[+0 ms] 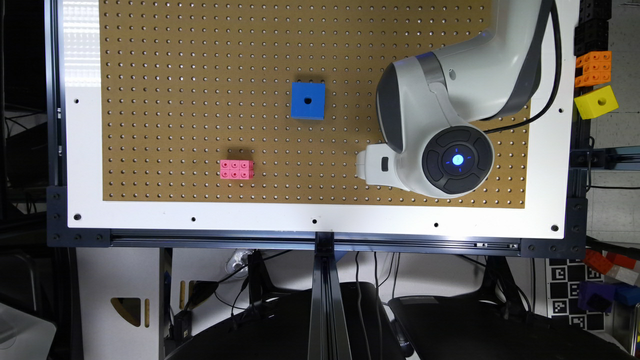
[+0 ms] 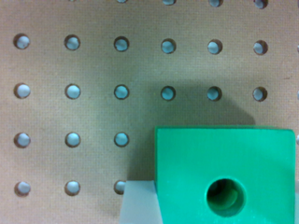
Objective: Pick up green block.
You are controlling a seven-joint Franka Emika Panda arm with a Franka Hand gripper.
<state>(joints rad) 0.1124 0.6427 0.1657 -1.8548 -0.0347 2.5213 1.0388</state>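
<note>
The green block (image 2: 224, 172) fills the near part of the wrist view, a bright green cube with a round dark hole in its top face. My gripper (image 2: 216, 207) is down around it. One pale finger (image 2: 138, 203) presses against the block's side, and a thin grey sliver shows at the opposite side. In the exterior view the gripper (image 1: 367, 166) is a white part low over the pegboard (image 1: 200, 125), and the arm hides the block beneath it.
A blue cube (image 1: 308, 100) with a hole sits mid-board. A pink brick (image 1: 236, 169) lies nearer the front edge. A yellow cube (image 1: 596, 102) and an orange brick (image 1: 593, 68) rest off the board at the exterior view's right.
</note>
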